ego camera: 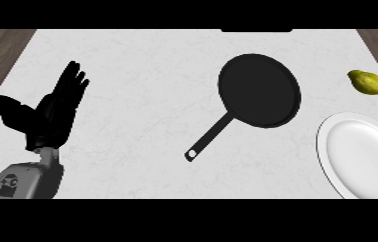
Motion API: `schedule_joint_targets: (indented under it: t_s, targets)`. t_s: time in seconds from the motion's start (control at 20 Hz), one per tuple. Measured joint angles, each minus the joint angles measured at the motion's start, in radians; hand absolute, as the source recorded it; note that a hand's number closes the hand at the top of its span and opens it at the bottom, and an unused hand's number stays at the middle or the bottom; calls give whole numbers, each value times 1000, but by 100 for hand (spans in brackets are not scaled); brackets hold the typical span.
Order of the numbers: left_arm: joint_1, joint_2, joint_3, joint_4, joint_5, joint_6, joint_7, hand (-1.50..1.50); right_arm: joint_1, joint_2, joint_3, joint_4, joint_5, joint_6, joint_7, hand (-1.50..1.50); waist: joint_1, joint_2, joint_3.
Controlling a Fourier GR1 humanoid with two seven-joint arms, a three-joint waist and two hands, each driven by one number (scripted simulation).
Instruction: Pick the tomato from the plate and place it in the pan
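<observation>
A black pan (260, 90) lies on the white counter right of centre, its long handle (209, 138) pointing toward the lower left. Nothing lies in the pan. A white plate (353, 156) sits at the right edge, partly cut off, with nothing showing on its visible part. No tomato shows anywhere in the view. My left hand (53, 111) rests at the far left, open, fingers straight and pointing up, holding nothing and far from the pan. My right hand is out of view.
A yellow-green fruit (365, 81) lies at the right edge above the plate. A dark object (256, 30) sits at the counter's far edge. Brown floor shows past the counter's far corners.
</observation>
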Motion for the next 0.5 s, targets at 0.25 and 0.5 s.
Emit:
schedule_joint_targets:
  t_s: [0.25, 0.5]
  targets:
    - [31, -10, 4, -34, -15, 3, 11, 0, 65, 17, -27, -71, 82, -73, 34, -150, -11, -3, -1]
    - [41, -24, 16, -17, -27, -12, -11, 0, 130, 64, -75, -196, 129, -82, 113, -150, -16, -4, -1]
